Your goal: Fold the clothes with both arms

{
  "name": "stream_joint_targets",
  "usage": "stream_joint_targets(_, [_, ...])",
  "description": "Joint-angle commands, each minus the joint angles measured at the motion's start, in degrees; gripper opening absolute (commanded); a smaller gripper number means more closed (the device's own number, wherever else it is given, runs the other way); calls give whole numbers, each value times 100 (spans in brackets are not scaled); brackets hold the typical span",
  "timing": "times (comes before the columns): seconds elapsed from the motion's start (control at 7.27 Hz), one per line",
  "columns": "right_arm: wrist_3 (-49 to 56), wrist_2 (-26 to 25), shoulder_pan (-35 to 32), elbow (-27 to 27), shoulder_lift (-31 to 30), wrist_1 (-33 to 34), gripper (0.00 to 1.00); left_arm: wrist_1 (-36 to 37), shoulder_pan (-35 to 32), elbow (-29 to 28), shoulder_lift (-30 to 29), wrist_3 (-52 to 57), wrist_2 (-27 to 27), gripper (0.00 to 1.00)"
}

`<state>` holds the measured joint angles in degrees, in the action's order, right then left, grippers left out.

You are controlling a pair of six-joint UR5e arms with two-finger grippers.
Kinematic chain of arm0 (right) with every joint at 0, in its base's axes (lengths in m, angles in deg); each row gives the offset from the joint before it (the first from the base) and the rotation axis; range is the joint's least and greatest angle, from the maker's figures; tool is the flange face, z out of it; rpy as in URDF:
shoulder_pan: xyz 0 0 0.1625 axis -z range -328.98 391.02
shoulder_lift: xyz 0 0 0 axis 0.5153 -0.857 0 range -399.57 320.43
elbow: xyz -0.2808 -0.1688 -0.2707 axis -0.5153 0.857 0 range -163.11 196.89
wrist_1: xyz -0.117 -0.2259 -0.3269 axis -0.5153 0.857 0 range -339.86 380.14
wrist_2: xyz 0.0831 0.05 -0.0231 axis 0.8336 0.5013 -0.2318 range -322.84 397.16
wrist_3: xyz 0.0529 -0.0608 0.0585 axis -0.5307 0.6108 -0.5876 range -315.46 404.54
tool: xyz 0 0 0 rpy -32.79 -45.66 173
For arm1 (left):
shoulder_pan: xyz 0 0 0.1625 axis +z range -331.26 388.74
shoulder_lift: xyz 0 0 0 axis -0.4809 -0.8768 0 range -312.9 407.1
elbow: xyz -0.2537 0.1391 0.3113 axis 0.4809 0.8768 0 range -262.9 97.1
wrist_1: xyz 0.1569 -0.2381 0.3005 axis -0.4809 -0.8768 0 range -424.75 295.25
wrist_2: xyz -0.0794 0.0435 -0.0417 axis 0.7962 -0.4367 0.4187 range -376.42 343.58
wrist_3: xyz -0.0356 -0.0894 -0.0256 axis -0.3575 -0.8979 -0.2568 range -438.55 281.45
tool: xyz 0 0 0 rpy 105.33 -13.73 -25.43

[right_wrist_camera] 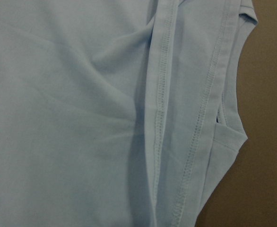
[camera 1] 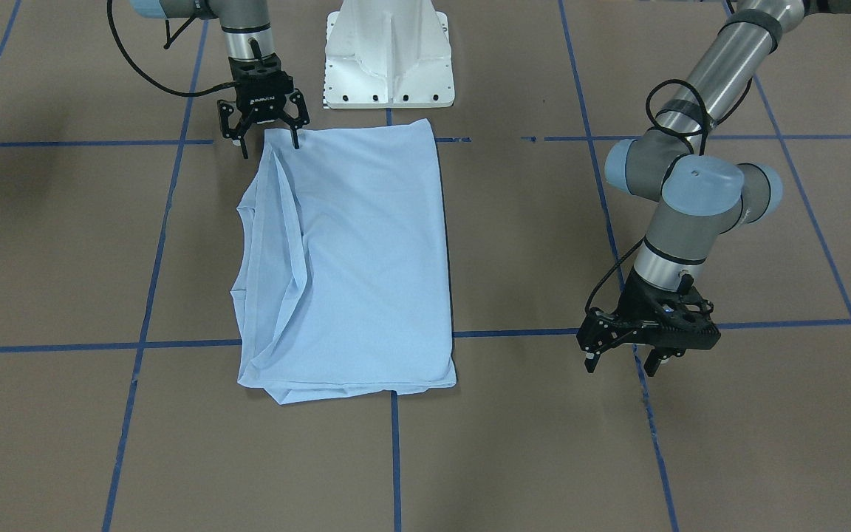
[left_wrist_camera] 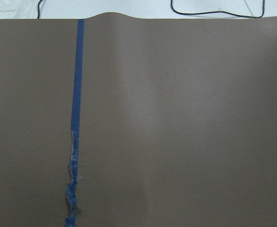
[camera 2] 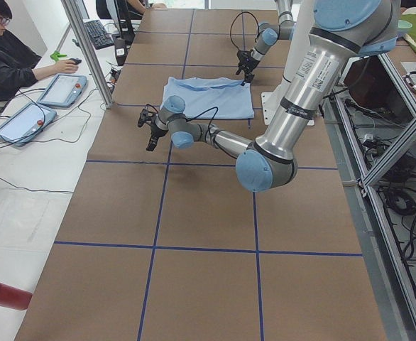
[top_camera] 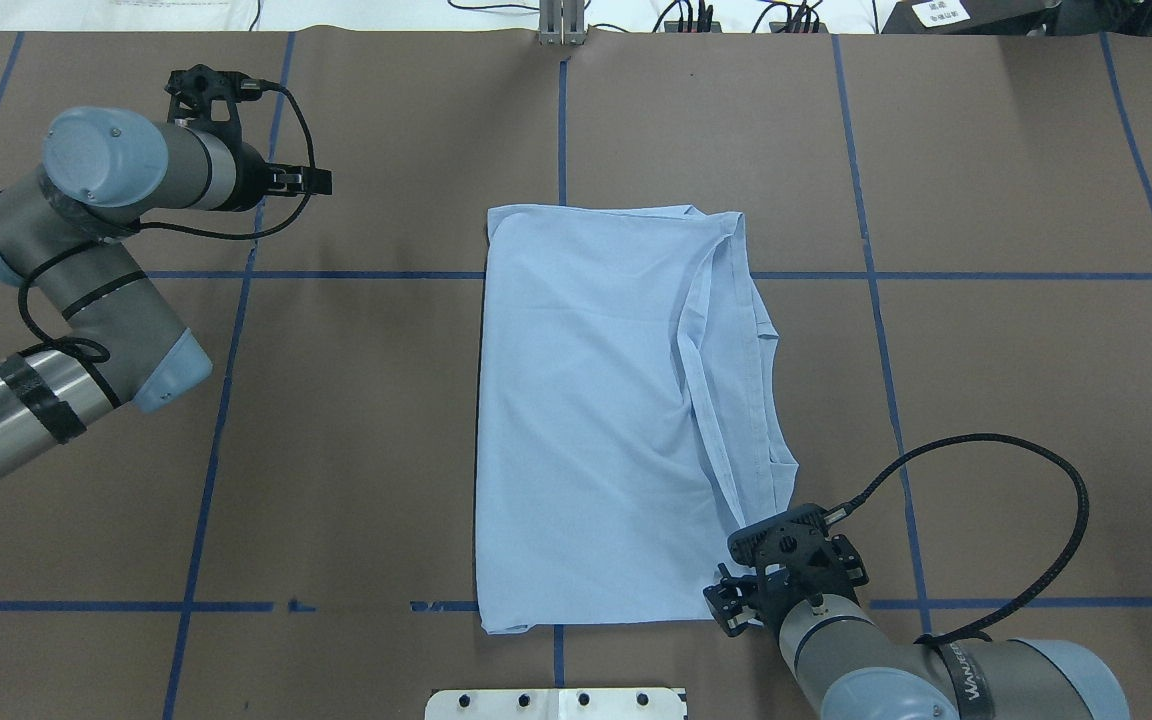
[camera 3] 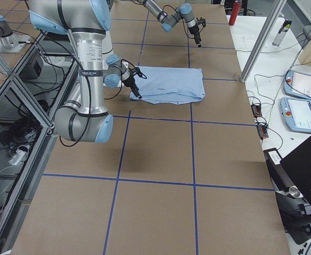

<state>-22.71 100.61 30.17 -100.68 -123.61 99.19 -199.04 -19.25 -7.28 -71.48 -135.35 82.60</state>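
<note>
Front cam: light blue shirt (camera 1: 366, 258) flat on table (camera 1: 63, 258), folded lengthwise into a tall rectangle, layered hems and sleeve edges along the side toward robot's right. One short edge just short of white base (camera 1: 388, 52). Right pincer (camera 1: 270, 146) pointing down at shirt corner next to that base, fingers spread wide, gripping nothing. One tip at the cloth edge, other over bare table; touching or not, can't tell. Left pincer (camera 1: 620, 366) low over a blue tape line (camera 1: 787, 323), fingers apart, nothing held, well apart from shirt.

Overhead cam: shirt mid-table, lying across two tape lines. Right pincer at shirt's near right corner. Left arm (top_camera: 86, 300) bent, its pincer out toward table's far left; finger gap unclear from here.

Left side cam: left arm stretched over table, pincer clear of shirt. Person (camera 2: 9, 60) seated at frame's left edge.

Right side cam: right arm (camera 3: 89, 64) upright, pincer at shirt's near corner.

Left wrist cam: bare brown table + a frayed tape line.

Right wrist cam: shirt cloth filling most of frame, two stitched hems running top to bottom, sliver of table at right.
</note>
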Motion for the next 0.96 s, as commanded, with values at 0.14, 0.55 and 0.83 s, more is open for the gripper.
stream_joint_targets(0.14, [195, 18, -204, 147, -33, 13, 100, 0, 1, 6, 2, 2, -6, 100])
stream_joint_targets(0.55, [589, 395, -765, 156, -252, 31, 100, 0, 1, 23, -7, -15, 3, 100])
stream_joint_targets(0.83, [740, 528, -1056, 130, -559, 31, 100, -9, 1, 32, -7, -24, -6, 100])
